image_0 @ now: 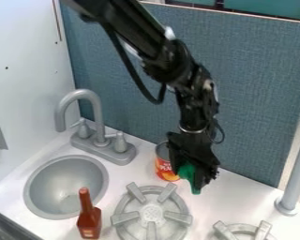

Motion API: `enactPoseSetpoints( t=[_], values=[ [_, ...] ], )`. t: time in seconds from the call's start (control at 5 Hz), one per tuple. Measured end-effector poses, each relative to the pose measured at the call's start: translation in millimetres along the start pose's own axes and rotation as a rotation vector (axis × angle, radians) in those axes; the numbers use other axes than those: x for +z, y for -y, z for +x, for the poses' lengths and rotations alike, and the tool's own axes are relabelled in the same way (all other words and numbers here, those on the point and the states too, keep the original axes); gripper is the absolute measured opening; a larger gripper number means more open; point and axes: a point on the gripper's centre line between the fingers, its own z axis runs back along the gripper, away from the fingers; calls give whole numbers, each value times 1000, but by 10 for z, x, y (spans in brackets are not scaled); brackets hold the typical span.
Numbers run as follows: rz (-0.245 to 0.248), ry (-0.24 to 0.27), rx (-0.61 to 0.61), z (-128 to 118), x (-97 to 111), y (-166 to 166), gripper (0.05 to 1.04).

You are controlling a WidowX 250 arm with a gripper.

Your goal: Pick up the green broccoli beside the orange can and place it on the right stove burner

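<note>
Down at the counter's (222,205) back part, right beside an upright can (166,169), the gripper (202,183) hangs with a green thing (187,174) directly at its tip, on the left as the camera sees it; whether the gripper is spread or pinching that green thing I cannot tell, since its dark body covers part of it. As far as the work goes, I judge the reach to be done — gripper and green thing are together — while a sure grip is unproven; a clean parting of the two is not yet done, and I cannot tell whether the green thing bears on the counter or hangs just over it. Just to the left of the gripper and partly behind it stands the can, close enough to be knocked by a sideways swing; in front and to the left lies a grey burner (151,213) with raised prongs, a likely snag for anything carried low; a second burner (263,230) sits in front and to the right. Farther off to the front left, a red-brown bottle (88,220) stands upright beside the sink (63,185), with the faucet (97,112) behind the basin; back of the gripper rises a blue panel (256,93) — a limit on that side — and well to its right stands a grey post (296,173).
</note>
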Motion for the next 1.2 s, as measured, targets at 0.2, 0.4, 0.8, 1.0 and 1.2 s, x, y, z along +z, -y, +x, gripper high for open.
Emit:
enactPoseSetpoints(
  t=[0.2, 0.4, 0.8, 1.0, 1.2],
  values=[
    [-56, -22, -74, -176, 55, 269, 806],
    [-116, -44, -171, -308, 9, 648, 805],
    [-145, -85, -274, -372, -238, 1041, 806],
    [-132, -81, -280, -285, -392, 1075, 806],
    [-127, -87, -275, -245, -551, 1071, 806]
  ],
)
